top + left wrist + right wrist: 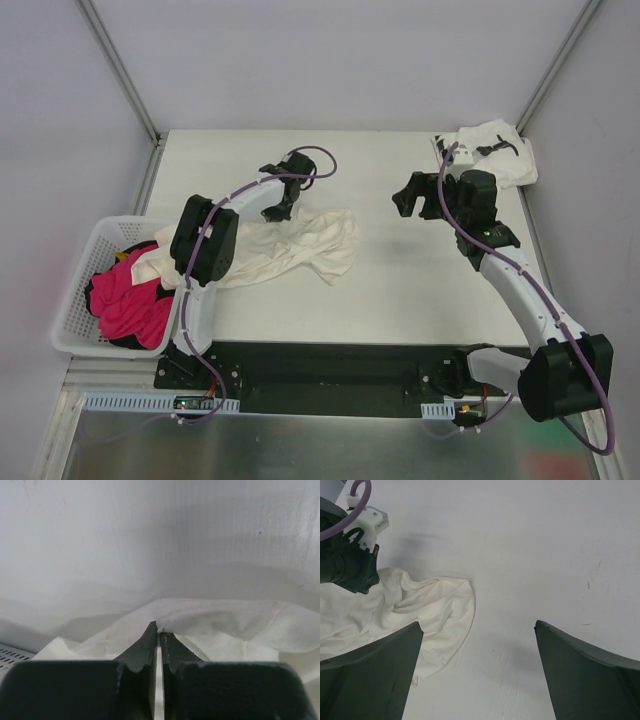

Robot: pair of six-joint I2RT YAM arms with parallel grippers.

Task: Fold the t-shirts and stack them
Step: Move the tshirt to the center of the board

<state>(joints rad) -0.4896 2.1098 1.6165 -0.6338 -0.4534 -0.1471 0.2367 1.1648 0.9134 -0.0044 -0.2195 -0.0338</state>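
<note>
White table (400,285) bears cream t-shirt (305,243) and printed t-shirt (500,148).

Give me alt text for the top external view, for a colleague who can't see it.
The left gripper is shut on the far edge of a crumpled cream-white t-shirt, which trails into a white basket holding pink cloth. The right gripper is open over the table; a white printed t-shirt sits in the far right corner.

Plain cream-white t-shirt (300,245). Second t-shirt (500,155): white, small black marks. Basket (72,300): white lattice. Cloth (135,305) inside: magenta-pink, black patches at the edges. Table (400,290): off-white. Arms (520,285): white and black; cables (441,200) purple.
</note>
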